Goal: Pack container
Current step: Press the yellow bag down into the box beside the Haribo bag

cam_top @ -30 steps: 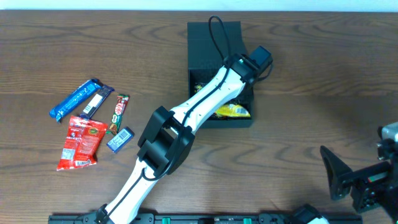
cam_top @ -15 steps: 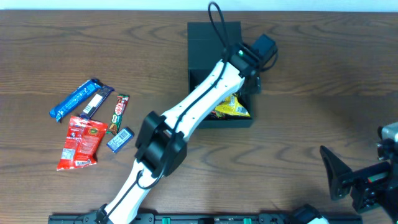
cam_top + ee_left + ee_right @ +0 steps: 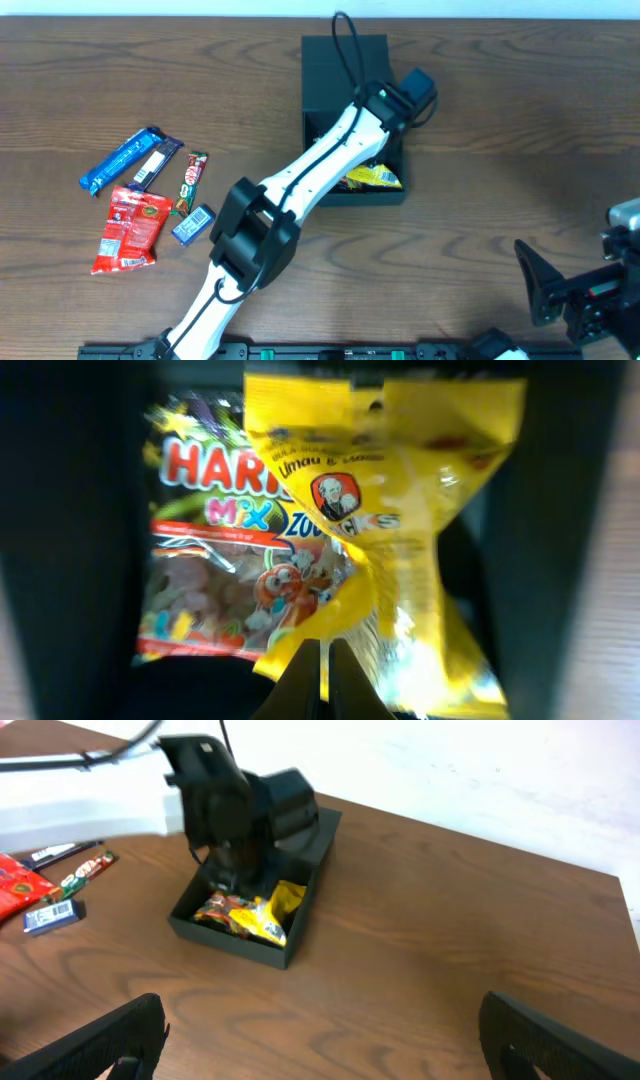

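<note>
The dark container [image 3: 330, 70] stands at the table's back centre with its flap lid laid open behind it. A yellow packet [image 3: 377, 179] and a Haribo bag lie inside. My left gripper [image 3: 392, 118] reaches down into the container, just above them. In the left wrist view its jaws [image 3: 325, 682] are pressed together with nothing between them, over the yellow packet [image 3: 400, 510] that overlaps the Haribo bag [image 3: 210, 560]. My right gripper [image 3: 330, 1040] hangs wide open and empty at the table's front right, its fingers [image 3: 537, 277] far from the container [image 3: 230, 935].
Loose snacks lie at the left: a blue bar [image 3: 120, 160], a dark bar [image 3: 157, 163], a red packet [image 3: 130, 228], a red-green bar [image 3: 192, 182] and a small blue packet [image 3: 192, 223]. The left arm's cable [image 3: 345, 40] loops over the lid.
The left gripper has gone from open to shut above the packets. Its wrist rose slightly. The right arm has stayed put.
</note>
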You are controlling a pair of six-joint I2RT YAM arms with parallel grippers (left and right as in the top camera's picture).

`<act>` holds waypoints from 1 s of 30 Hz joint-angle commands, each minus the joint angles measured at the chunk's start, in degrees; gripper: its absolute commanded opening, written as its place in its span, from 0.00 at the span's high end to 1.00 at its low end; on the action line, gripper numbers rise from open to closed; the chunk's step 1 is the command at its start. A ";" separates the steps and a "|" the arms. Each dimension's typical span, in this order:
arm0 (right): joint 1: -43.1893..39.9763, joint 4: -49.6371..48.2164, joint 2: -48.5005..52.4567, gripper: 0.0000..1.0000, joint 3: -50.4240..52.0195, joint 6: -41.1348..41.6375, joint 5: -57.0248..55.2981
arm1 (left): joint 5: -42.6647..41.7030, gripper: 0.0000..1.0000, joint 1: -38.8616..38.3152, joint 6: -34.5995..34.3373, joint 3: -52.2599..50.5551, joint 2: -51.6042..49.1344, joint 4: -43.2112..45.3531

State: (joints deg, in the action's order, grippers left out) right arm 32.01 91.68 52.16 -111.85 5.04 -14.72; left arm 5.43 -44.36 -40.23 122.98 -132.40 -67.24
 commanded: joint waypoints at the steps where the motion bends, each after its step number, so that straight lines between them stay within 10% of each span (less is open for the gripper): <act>1: 0.22 0.11 0.20 0.01 0.17 0.70 0.13 | -1.01 0.94 0.24 -0.02 -0.96 -0.11 1.57; 30: 0.22 0.76 0.20 0.01 0.17 0.70 0.13 | -1.01 0.94 -0.04 0.66 -1.11 3.56 6.82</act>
State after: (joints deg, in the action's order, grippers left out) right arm 32.01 92.27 52.16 -111.85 5.04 -14.74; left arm 4.82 -44.36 -40.21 122.26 -126.98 -60.03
